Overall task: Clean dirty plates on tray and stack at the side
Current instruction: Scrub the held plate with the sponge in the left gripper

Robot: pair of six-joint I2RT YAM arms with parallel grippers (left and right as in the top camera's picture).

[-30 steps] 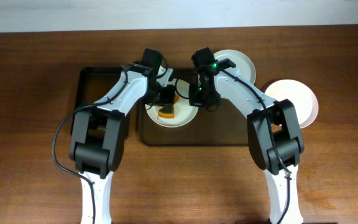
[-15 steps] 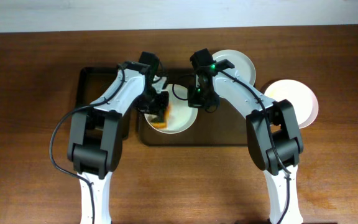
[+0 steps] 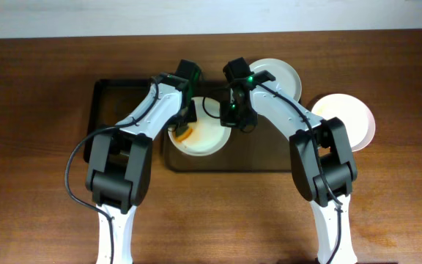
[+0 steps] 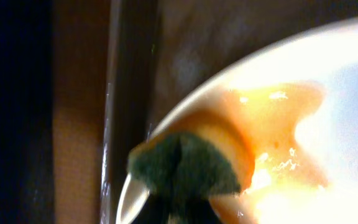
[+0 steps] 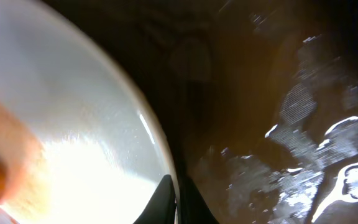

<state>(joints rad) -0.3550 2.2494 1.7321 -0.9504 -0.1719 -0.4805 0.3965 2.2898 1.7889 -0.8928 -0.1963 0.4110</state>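
A white plate lies at the left end of the dark brown tray. My left gripper is shut on a green and orange sponge pressed on the plate's left rim, beside an orange sauce smear. My right gripper is shut on the plate's right rim, one finger on each side of the edge. A second white plate lies at the tray's back right. A third white plate lies on the table to the right of the tray.
A smaller black tray lies just left of the brown tray, under my left arm. The brown tray's floor is wet and glossy. The wooden table surrounds both trays.
My left gripper has swept the sponge from the plate's middle to its left front, then back to the left rim. Most of the plate now shows white. My right gripper has held still.
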